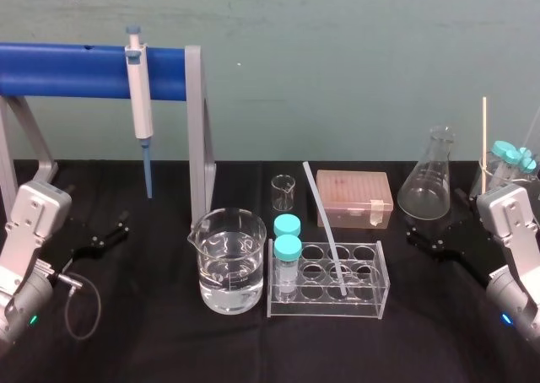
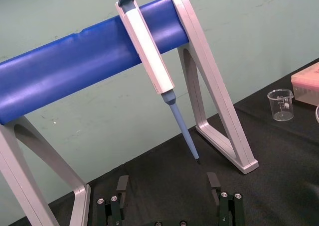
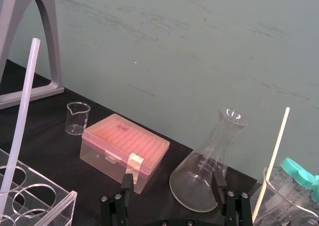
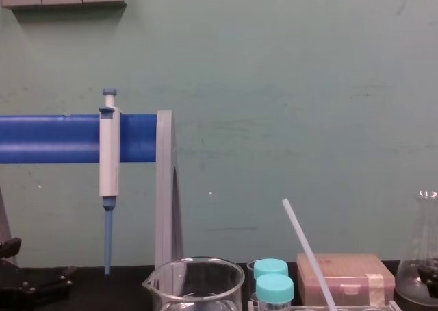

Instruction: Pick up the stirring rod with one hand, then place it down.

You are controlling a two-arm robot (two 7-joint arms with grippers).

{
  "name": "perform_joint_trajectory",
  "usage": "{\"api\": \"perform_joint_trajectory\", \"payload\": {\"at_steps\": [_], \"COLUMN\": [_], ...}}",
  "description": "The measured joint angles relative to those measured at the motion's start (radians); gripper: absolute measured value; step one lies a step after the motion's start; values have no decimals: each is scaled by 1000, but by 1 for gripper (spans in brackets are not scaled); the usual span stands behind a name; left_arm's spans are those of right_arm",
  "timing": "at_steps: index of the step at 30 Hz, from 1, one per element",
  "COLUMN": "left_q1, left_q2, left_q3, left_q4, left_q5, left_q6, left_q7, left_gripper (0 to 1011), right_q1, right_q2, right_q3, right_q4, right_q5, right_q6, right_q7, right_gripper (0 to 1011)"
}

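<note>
Stirring rod: it leans in the clear rack. Its low end sits in a hole and its top tips back.
Neighbours: two blue-capped tubes stand in the rack, and a beaker of water sits just beside it.
Right end effector: wide open and empty, on the surface near the flask.
Left end effector: wide open and empty, by the blue stand.
Risk: a sideways pull could tip the rack or bump the beaker. The thin, smooth rod could slip.

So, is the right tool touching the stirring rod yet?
Apart. The head view shows the open right tool well to the right of the stirring rod, which leans in the tube rack.
</note>
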Motion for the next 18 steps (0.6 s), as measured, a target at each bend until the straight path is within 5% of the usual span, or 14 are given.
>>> {"api": "perform_joint_trajectory", "payload": {"at_steps": [18], "left_q1": [0], "left_q2": [0], "left_q3": [0], "left_q4": [0], "left_q5": [0], "left_q6": [0], "left_q7": [0], "left_gripper": [1000], "right_q1": [0], "right_q2": [0], "right_q3": [0], "right_q4": [0], "right_q5": [0], "right_q6": [0], "right_q7": [0], "right_gripper": [1003]}}
